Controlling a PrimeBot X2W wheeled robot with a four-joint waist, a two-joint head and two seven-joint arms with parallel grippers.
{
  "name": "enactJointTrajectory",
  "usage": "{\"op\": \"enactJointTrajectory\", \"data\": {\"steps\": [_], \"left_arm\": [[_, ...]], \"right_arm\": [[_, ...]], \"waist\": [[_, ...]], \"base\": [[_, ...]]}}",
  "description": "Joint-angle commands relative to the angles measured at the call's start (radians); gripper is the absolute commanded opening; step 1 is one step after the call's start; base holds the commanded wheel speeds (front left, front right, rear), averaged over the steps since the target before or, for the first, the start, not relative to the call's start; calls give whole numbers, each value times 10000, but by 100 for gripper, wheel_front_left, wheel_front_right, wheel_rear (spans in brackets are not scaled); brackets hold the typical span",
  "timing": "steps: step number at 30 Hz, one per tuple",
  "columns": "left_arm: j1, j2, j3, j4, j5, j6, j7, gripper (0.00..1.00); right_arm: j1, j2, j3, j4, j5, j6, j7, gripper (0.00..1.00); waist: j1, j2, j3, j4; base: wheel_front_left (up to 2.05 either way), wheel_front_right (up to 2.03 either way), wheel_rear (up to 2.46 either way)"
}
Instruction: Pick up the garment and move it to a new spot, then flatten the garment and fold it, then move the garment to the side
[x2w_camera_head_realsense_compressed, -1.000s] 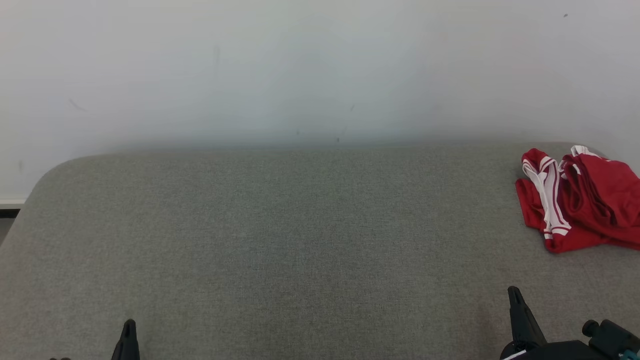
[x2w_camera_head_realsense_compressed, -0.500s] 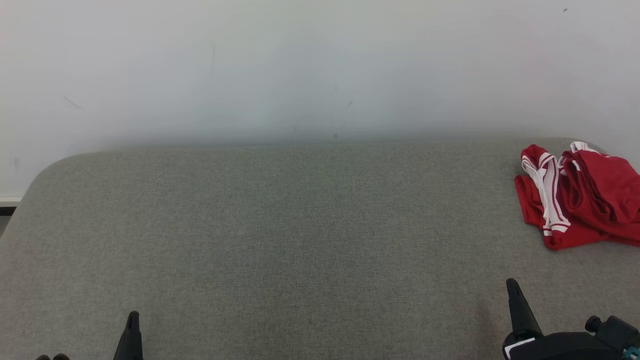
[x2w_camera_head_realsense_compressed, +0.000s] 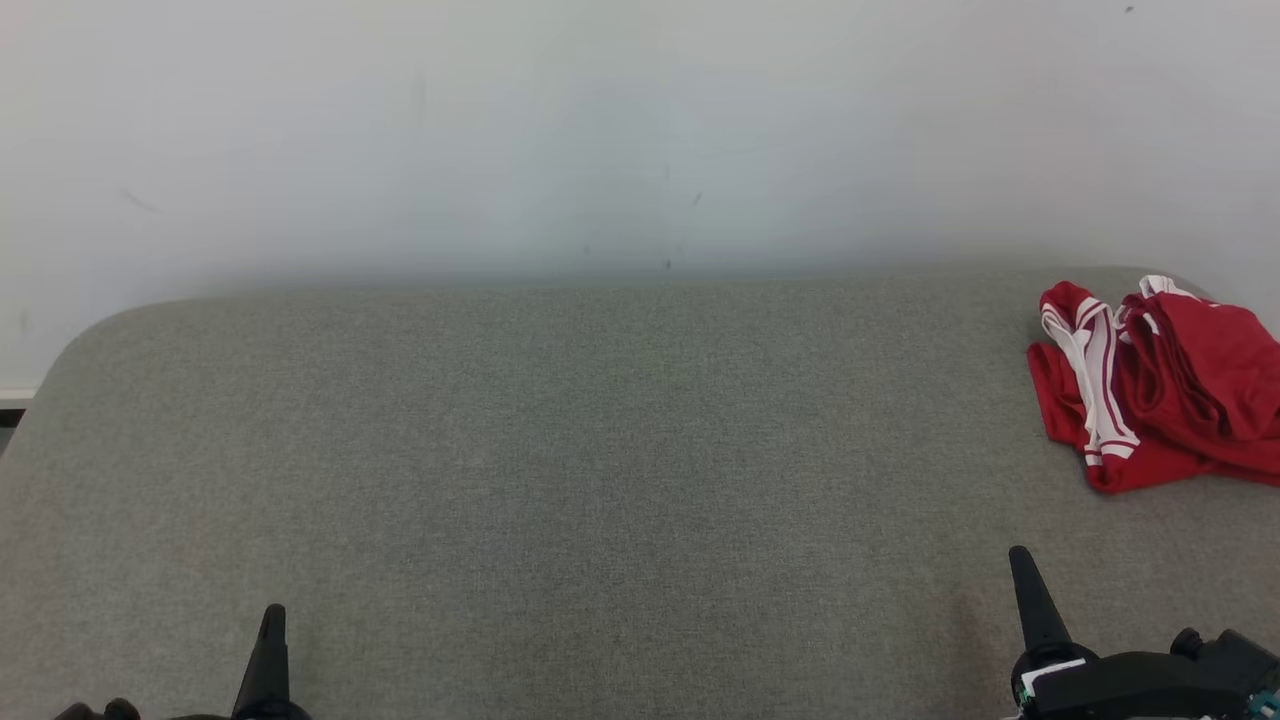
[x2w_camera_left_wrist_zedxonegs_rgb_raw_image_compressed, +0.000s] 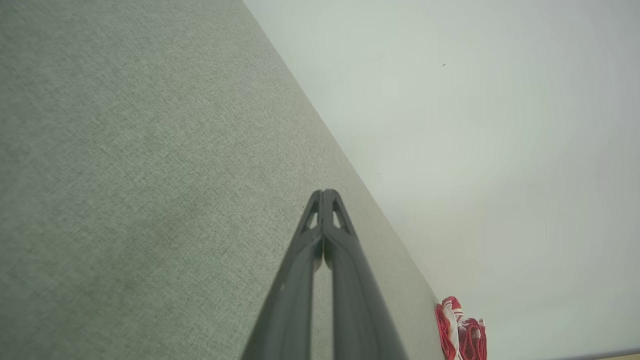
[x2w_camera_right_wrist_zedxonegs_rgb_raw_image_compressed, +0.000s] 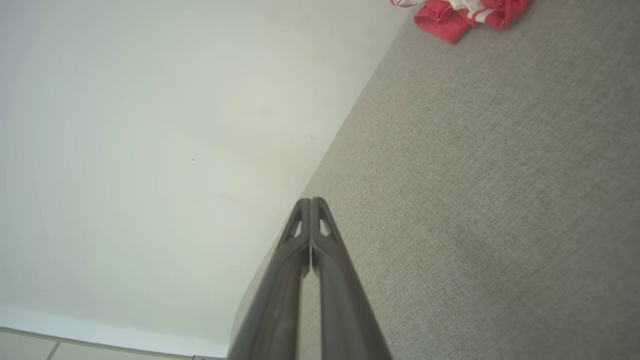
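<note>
A red garment with white stripes lies crumpled at the far right of the grey fabric surface, partly cut off by the frame edge. It is small in the left wrist view and at the top edge of the right wrist view. My left gripper points up at the lower left, shut and empty. At the lower right my right gripper is shut and empty too, well in front of the garment.
A pale wall rises right behind the grey surface. The surface's rounded left corner drops off toward a strip of floor at the far left.
The whole scene in the head view has shifted slightly upward, so the camera has moved. Both gripper tips show a little higher in the picture. The garment lies unchanged.
</note>
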Motion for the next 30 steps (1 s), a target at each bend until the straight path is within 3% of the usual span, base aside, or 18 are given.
{"op": "enactJointTrajectory", "data": {"steps": [1, 30], "left_arm": [[-226, 5, 56, -53, -259, -52, 46, 0], [-667, -315, 324, 159, -2894, -369, 612, 0]], "right_arm": [[-202, 25, -25, -53, 280, -13, 33, 0], [-602, 111, -82, 134, 3015, -17, 529, 0]], "waist": [[-1, -1, 9, -5], [-1, -1, 228, -109]], "base": [[0, 0, 0], [0, 0, 0]]}}
